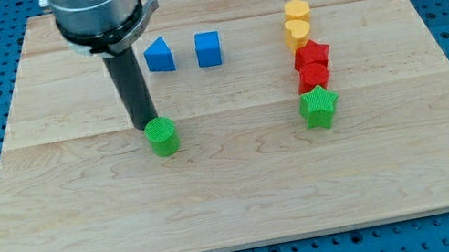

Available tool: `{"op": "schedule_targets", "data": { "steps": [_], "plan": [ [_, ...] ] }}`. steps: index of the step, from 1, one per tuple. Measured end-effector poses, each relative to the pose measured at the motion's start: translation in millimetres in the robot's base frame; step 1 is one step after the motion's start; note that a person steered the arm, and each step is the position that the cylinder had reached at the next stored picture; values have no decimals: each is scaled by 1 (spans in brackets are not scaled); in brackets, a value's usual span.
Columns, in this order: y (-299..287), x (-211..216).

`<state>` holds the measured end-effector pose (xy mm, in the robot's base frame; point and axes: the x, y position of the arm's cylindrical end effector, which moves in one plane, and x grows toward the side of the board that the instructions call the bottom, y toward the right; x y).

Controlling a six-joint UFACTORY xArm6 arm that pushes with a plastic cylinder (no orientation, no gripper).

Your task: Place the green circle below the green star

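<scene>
green circle (163,137), ridged short cylinder, upright

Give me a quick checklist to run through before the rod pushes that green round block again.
1. My tip close behind the green circle block, at its upper left: ok.
2. Circle below the green star block: not ok; it lies far to the view's left.
3. Path rightward along the wooden board: ok, nothing between them.
4. Spot below the star free: ok.
5. Red blocks touching the star: cannot tell.
</scene>
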<state>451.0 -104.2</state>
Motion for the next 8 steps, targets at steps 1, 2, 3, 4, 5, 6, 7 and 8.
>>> {"op": "schedule_targets", "data": {
  "steps": [1, 2, 3, 4, 5, 6, 7, 8],
  "plan": [
    [23, 26],
    [72, 39],
    [67, 61],
    [69, 87],
    [48, 117],
    [124, 118],
    [169, 107],
    [135, 134]
  ]
}}
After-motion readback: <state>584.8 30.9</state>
